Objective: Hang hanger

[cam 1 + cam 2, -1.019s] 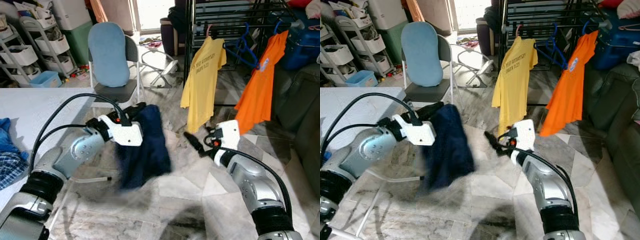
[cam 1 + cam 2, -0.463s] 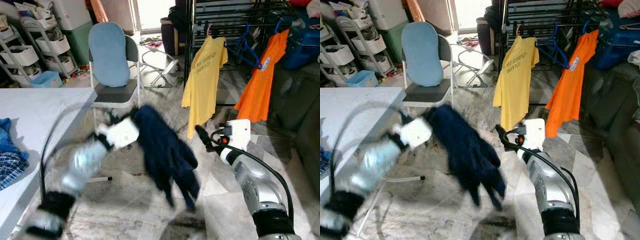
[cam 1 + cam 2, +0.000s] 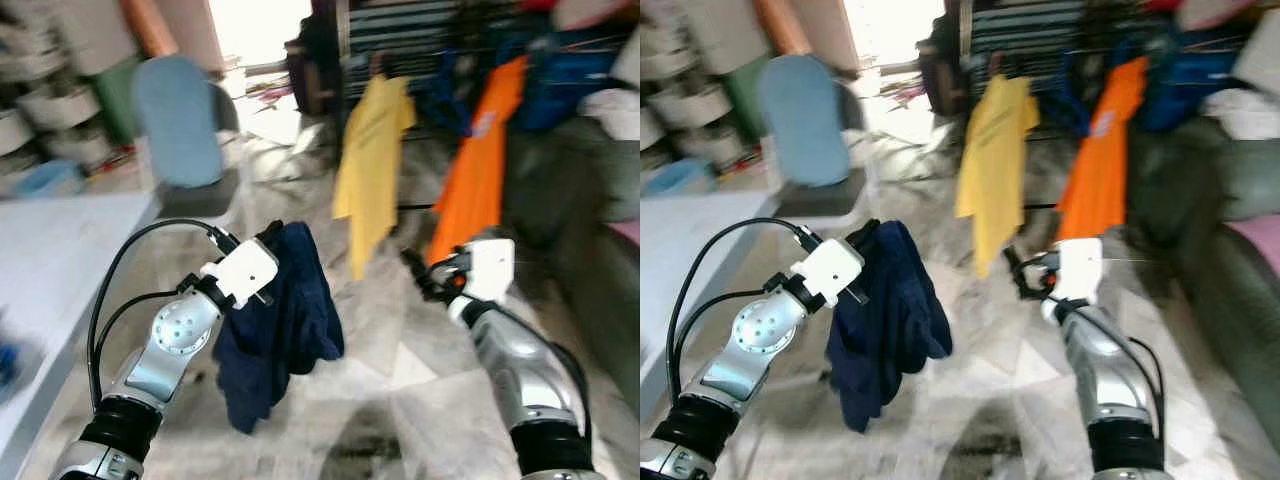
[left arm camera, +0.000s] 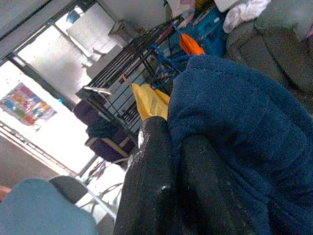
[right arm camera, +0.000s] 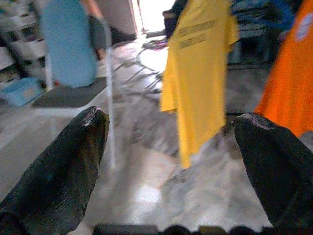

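A dark navy garment (image 3: pixel 285 330) hangs in folds from my left gripper (image 3: pixel 272 240), which is shut on its top edge; in the left wrist view the black fingers (image 4: pixel 151 186) press together against the blue cloth (image 4: pixel 234 127). No hanger can be made out inside the garment. My right gripper (image 3: pixel 412 270) is held at about the same height to the right, open and holding nothing, pointing at the yellow T-shirt (image 5: pixel 195 68). Blue hangers (image 4: pixel 159 73) hang on the black drying rack (image 3: pixel 400 25) beyond. The head views are blurred.
On the rack hang a yellow T-shirt (image 3: pixel 370 170) and an orange T-shirt (image 3: pixel 475 170). A folding chair with a blue cushion (image 3: pixel 180 125) stands at the left behind a white table (image 3: pixel 60 270). A dark sofa (image 3: pixel 580 200) lines the right side. Marble floor lies between.
The navy garment, flung out to the right half a second ago, has swung back and hangs below my left gripper. The whole picture has shifted and blurred, so the camera moved.
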Available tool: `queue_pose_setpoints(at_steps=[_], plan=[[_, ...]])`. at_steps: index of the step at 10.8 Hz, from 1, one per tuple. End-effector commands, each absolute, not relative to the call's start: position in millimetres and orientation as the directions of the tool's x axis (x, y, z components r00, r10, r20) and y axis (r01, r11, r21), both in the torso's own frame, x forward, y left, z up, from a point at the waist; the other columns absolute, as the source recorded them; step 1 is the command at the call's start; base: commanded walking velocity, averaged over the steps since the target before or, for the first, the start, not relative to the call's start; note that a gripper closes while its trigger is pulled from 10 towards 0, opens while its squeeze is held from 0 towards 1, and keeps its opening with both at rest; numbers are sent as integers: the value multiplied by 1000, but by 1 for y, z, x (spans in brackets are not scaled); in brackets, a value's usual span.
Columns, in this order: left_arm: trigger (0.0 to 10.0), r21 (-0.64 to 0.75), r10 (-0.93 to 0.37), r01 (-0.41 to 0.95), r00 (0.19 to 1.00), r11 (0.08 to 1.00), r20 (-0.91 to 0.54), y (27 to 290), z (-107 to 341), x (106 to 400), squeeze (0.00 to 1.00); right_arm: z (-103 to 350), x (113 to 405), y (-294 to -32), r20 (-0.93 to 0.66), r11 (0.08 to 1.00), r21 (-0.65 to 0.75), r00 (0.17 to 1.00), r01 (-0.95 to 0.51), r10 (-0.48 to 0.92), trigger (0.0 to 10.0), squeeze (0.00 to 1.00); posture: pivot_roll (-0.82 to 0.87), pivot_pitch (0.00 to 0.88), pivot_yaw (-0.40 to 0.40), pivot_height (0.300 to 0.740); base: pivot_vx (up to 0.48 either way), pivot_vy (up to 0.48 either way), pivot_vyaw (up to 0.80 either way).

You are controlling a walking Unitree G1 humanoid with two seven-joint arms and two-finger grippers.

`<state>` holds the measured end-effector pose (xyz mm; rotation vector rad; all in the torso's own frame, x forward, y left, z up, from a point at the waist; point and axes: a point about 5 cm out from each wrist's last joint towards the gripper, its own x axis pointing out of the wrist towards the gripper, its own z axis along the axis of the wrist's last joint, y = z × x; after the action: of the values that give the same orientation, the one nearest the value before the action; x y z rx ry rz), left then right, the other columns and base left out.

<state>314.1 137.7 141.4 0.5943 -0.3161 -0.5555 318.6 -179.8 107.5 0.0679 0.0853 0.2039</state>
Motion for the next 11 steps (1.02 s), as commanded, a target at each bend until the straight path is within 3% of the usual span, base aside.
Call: queue_pose_setpoints(at_steps=[1,7,11], plan=[[10000,589,-549,371,822,718,151,145,149,316,0,113,322,-173,-50,974,78,975,-211,215,10000,0,-115,0,97,740,341,337,0],[10000,473,-519,397,840,787,157,121,134,302,0,115,325,-165,-40,974,62,975,-217,219,10000,0,-118,0,76,740,346,327,0],[10000,383,-488,408,862,829,137,106,126,289,0,117,328,-157,-26,972,62,973,-227,229,10000,0,-101,0,70,740,105,0,0]])
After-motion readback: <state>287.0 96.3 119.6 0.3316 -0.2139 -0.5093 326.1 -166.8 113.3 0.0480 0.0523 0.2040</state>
